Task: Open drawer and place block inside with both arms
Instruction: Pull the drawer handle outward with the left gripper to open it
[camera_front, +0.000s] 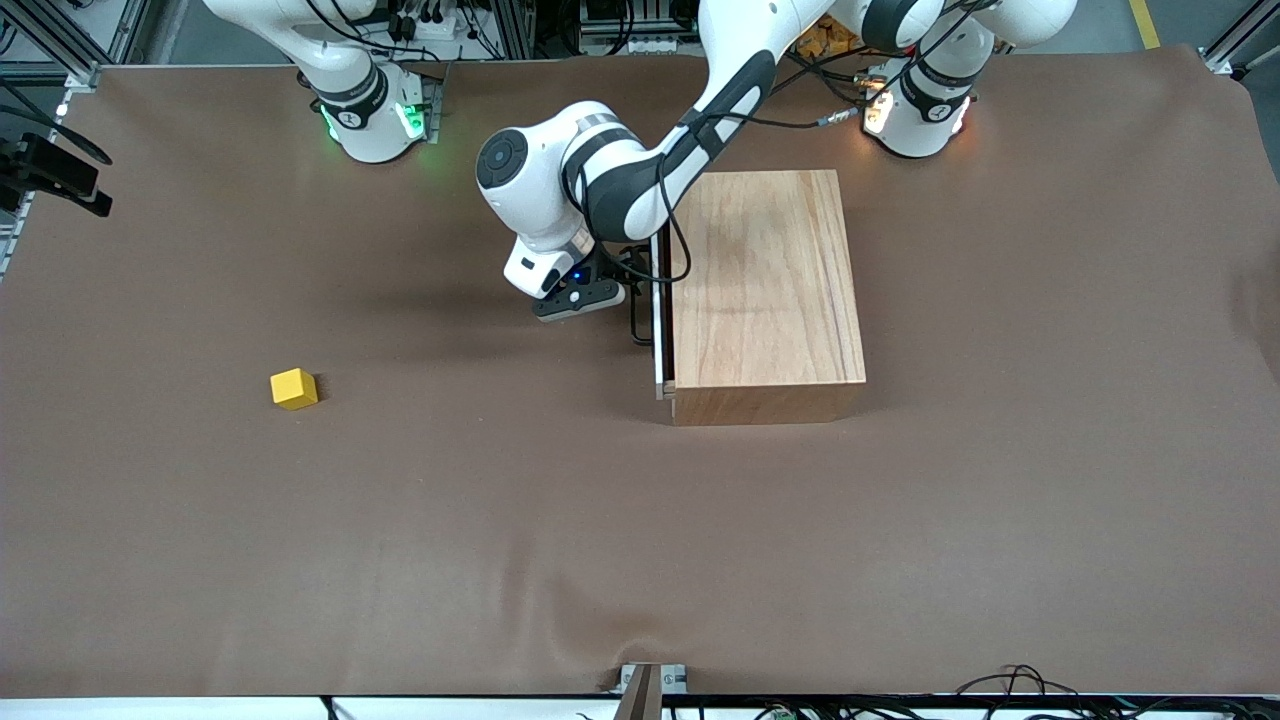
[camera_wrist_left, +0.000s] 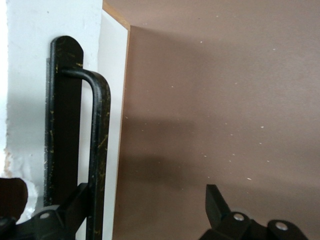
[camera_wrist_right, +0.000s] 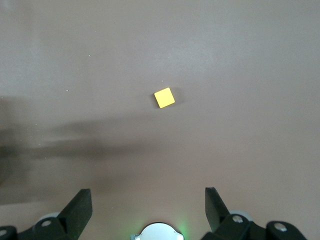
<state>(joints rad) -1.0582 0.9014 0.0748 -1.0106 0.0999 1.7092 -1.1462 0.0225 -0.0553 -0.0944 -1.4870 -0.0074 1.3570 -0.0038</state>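
The light-wood box (camera_front: 765, 290) stands near the left arm's base. Its drawer's white front (camera_front: 658, 320) sits close against the box and faces the right arm's end of the table. My left gripper (camera_front: 628, 280) is open at the black U-shaped handle (camera_front: 637, 310). In the left wrist view the handle's bar (camera_wrist_left: 100, 145) lies between the fingers of the left gripper (camera_wrist_left: 147, 205), close against one finger (camera_wrist_left: 75, 205). The yellow block (camera_front: 294, 388) lies on the table toward the right arm's end. My right gripper (camera_wrist_right: 147, 207) is open and empty, high over the table, with the block (camera_wrist_right: 164, 97) below it.
The brown table cover (camera_front: 560, 520) spreads wide between the block and the box. The right arm's green-lit base (camera_front: 370, 115) stands at the back, and it also shows in the right wrist view (camera_wrist_right: 157, 232). A silver-grey bracket (camera_front: 50, 175) sits at the table's edge.
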